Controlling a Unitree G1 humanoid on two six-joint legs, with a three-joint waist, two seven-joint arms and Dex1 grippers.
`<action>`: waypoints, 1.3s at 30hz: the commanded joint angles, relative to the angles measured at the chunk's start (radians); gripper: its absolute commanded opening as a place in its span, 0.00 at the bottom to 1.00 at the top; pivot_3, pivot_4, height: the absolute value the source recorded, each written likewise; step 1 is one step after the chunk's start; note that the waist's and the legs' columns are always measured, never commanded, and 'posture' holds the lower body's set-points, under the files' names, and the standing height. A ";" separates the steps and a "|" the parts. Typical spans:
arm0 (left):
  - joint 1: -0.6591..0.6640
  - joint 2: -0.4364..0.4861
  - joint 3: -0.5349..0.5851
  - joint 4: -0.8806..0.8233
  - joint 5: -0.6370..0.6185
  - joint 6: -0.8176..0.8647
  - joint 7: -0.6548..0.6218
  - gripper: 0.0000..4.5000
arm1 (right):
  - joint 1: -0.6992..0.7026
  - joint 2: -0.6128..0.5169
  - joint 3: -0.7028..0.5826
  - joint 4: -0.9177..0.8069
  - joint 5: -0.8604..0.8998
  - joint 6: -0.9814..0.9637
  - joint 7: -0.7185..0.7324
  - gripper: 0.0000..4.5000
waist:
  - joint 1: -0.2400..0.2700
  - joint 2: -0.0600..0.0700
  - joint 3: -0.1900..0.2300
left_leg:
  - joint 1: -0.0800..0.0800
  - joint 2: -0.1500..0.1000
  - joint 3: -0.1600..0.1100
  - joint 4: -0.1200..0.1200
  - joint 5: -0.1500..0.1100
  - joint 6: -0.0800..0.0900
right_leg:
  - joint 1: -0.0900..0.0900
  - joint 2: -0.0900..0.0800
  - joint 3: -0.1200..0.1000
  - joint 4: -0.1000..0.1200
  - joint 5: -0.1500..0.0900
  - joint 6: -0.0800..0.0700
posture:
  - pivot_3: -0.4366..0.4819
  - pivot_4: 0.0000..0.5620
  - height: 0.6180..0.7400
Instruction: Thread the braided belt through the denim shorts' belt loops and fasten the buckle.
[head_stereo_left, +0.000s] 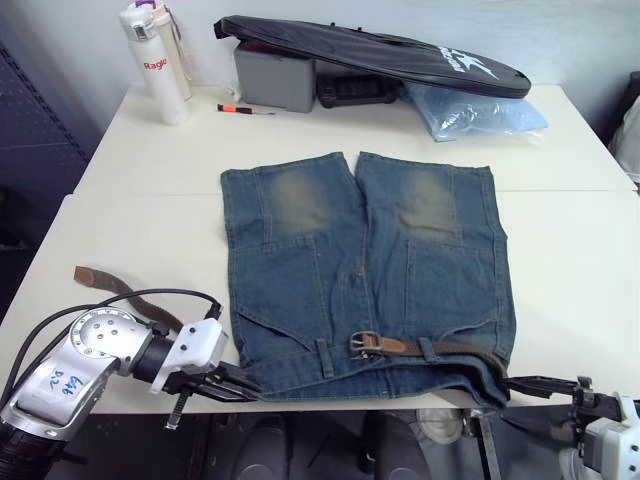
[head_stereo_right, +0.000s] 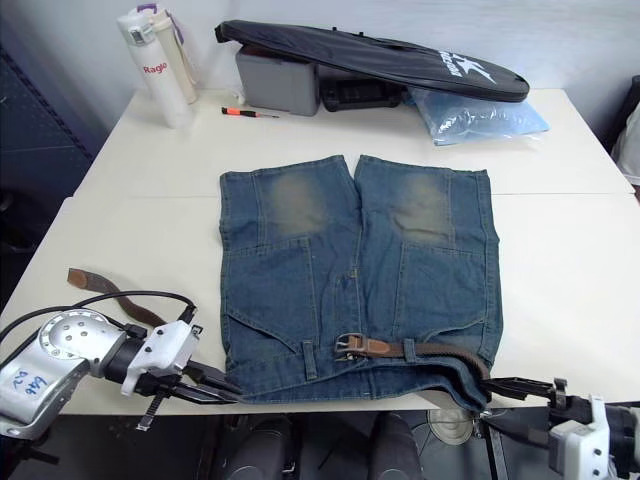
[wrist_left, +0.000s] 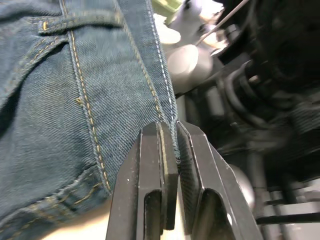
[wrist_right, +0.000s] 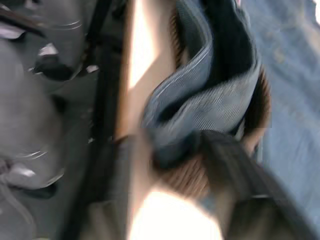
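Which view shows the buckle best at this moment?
The left eye view: the buckle lies in plain sight on the waistband of the denim shorts, at the leather end of the braided belt. The right eye view shows it about as well. The left wrist view gives denim and stitching; the right wrist view gives blurred denim and brown weave.

The white bottle (head_stereo_left: 158, 60) beside the long black bag (head_stereo_left: 370, 55) reads "Ragie" in red; the bag's white logo is unreadable.
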 joint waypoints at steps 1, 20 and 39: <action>-0.004 0.038 0.057 -0.009 -0.128 0.097 -0.060 0.38 | -0.021 -0.041 -0.001 0.073 0.055 -0.055 -0.022 0.97 | -0.007 0.000 0.000 | 0.001 0.001 0.001 0.000 -0.001 -0.001 | 0.000 0.001 0.001 0.000 0.000 -0.001 | 0.48 0.27 1.00; -0.529 -0.078 0.033 0.358 -0.220 0.554 0.386 0.99 | -0.644 -0.121 0.159 -0.086 0.120 1.068 -0.210 1.00 | -0.018 0.007 0.001 | 0.002 0.014 0.009 0.011 -0.008 -0.006 | -0.005 0.015 0.012 0.009 -0.001 -0.006 | 0.48 0.27 1.00; -0.729 -0.276 -0.273 0.516 0.204 0.471 0.518 1.00 | -1.016 0.089 0.526 -0.021 -0.191 1.712 -0.118 0.89 | 0.000 0.004 0.001 | -0.006 0.013 0.013 0.013 -0.011 -0.002 | -0.009 0.016 0.012 0.004 0.001 -0.002 | 0.48 0.27 1.00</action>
